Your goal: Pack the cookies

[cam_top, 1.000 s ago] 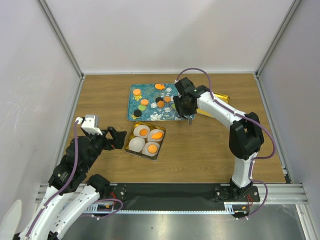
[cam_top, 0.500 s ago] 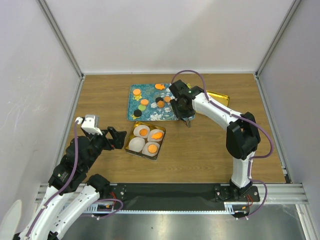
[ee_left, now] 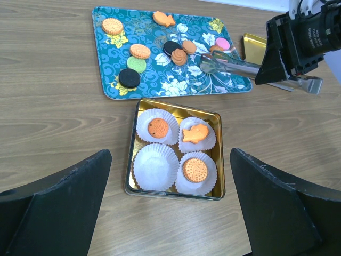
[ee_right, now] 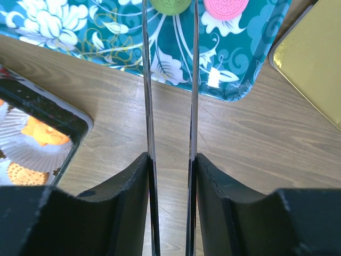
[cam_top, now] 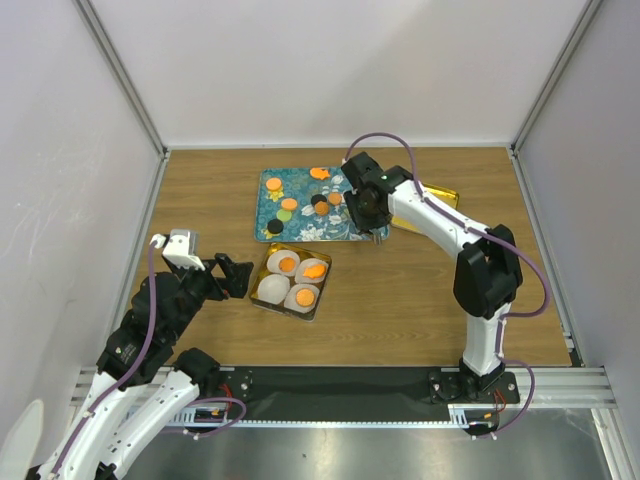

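Several cookies [cam_top: 300,203], orange, green, pink and dark brown, lie on the teal tray [cam_top: 268,205]; they also show in the left wrist view [ee_left: 139,51]. My right gripper [cam_top: 366,212] is shut on metal tongs [ee_right: 146,80], whose blades stand a little apart over the tray's near right corner. A green cookie [ee_right: 170,4] and a pink cookie [ee_right: 226,6] lie near the blade ends. The gold tin [ee_left: 220,154] holds four white paper cups. Three hold orange cookies [ee_left: 195,169] and one [ee_left: 155,166] is empty. My left gripper [ee_left: 170,154] is open and empty, above the table near the tin.
A gold lid [ee_right: 314,58] lies right of the tray, partly under the right arm [cam_top: 440,225]. The teal tray's right edge [ee_right: 250,80] is close to the tongs. White walls close in the table on three sides.
My right gripper with the tongs has stayed over the tray's near right corner. The left arm has not moved.
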Tool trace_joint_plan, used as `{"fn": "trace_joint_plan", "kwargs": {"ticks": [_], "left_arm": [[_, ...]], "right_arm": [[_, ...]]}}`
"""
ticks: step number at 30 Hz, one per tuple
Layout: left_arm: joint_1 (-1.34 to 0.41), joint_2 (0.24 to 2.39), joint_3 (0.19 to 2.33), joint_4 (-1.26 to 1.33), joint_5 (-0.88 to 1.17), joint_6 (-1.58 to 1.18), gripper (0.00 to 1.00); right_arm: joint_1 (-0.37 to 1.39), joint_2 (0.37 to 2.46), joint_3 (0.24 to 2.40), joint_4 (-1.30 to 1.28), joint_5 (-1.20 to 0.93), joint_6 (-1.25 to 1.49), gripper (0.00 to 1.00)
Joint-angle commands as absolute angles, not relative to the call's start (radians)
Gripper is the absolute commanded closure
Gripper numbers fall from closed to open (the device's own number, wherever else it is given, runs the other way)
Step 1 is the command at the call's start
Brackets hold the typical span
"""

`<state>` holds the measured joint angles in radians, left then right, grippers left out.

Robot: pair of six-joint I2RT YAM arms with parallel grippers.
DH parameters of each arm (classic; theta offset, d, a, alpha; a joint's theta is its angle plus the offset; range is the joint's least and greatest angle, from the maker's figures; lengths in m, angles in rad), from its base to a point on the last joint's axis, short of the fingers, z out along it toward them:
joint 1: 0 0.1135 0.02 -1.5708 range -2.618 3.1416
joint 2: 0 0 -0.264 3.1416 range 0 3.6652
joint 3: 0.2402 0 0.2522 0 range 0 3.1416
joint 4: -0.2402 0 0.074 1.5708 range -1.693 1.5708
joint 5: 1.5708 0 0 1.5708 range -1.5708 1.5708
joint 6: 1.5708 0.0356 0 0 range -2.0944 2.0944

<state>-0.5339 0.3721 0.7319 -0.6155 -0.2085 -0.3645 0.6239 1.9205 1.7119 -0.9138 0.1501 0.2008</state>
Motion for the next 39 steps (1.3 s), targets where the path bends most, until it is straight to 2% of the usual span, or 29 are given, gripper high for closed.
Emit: {"fn": "trace_joint_plan", "kwargs": {"ticks": [1,9,20,39], "left_arm": [[-0.531,0.368,0.727,-0.595,-0.224,-0.353,0.0],[-0.531,0.37,0.727,-0.595,-0.222,-0.353,0.0],[-0.529,0.367,0.727,-0.594,-0.224,-0.354,0.0],[-0.531,0.368,0.727,-0.595,-0.224,-0.353,0.0]], "right_arm": [[0.621,1.827,1.769,-0.911,0.137,0.201,0.62],[0.718,1.717,1.781,-0.93,0.126,0.224,0.61],[1.066,1.697,1.744,-0.948,0.141,0.281,0.6],[1.169,1.772,1.664,-0.934,0.114,0.299,0.6]]}}
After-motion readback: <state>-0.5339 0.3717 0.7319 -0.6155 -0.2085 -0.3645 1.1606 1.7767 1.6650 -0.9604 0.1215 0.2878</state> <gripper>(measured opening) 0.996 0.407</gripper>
